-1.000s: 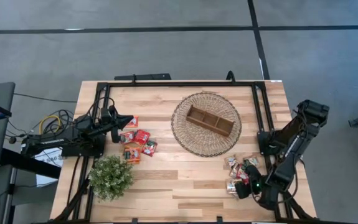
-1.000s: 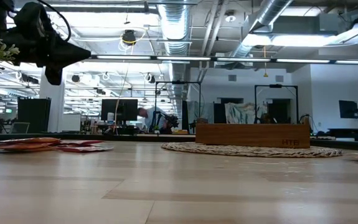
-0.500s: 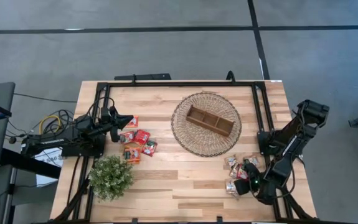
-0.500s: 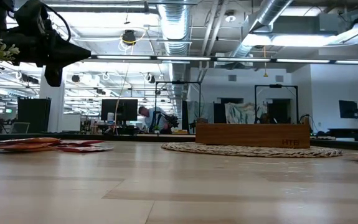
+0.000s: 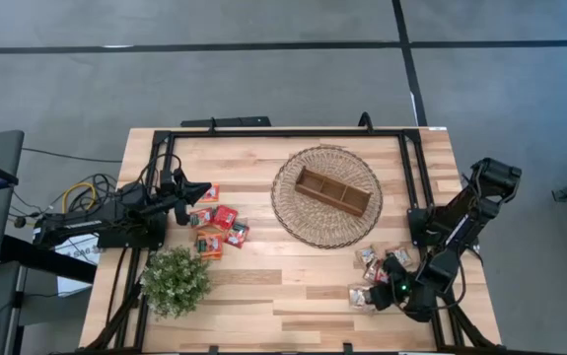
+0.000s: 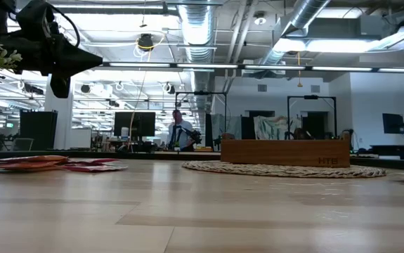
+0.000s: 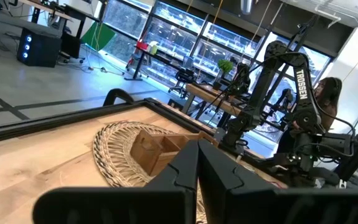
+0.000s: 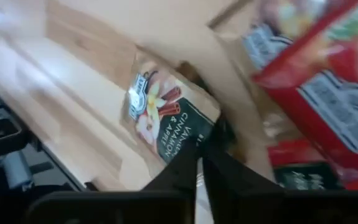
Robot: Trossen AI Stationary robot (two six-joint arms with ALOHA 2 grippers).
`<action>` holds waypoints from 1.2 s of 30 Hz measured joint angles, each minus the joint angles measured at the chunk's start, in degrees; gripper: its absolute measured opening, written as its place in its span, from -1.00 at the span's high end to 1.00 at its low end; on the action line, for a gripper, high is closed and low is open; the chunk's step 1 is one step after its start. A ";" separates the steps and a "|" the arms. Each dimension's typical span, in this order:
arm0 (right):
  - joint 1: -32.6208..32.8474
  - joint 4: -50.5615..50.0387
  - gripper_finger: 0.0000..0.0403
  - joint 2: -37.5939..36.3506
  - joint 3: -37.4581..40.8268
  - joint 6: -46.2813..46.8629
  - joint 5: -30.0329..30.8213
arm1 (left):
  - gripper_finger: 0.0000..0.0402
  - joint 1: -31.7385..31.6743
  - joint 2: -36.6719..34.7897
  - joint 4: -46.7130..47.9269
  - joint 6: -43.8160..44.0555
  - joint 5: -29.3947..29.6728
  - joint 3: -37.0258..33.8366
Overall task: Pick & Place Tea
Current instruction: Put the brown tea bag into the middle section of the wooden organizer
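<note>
Right wrist view, right end effector (image 8: 197, 163) closed on tea sachet (image 8: 166, 119)

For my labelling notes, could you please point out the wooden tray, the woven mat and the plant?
tray (image 5: 333, 191): high view, on its middle compartment.
mat (image 5: 293, 217): high view, on bare weave beside the tray.
plant (image 5: 176, 281): high view, on its foliage.

My dark fingers (image 8: 194, 165) rest at a brown sachet (image 8: 169, 121) with white flower print; red sachets (image 8: 328, 87) lie beside it on the pale wooden table (image 5: 263, 286).

Bright even overhead light, soft shadows, right wrist view motion-blurred (close sachets smeared)
</note>
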State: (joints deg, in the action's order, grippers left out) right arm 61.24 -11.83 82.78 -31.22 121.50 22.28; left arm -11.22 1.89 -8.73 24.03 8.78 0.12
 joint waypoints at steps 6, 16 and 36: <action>-0.35 3.45 0.99 -0.04 0.00 -5.07 4.72 | 1.00 -0.01 0.00 0.00 -0.02 0.00 0.00; -5.58 4.73 1.00 -0.07 -3.16 -18.35 5.76 | 1.00 -0.02 0.00 0.00 -0.09 0.00 0.00; -17.31 5.08 1.00 0.02 -4.83 -33.48 -12.34 | 1.00 -0.02 -0.02 -3.85 5.08 -0.36 0.00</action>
State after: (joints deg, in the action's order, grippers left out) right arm 43.93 -6.75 82.81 -36.05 88.03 9.93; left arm -11.25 1.87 -12.59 29.11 8.41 0.12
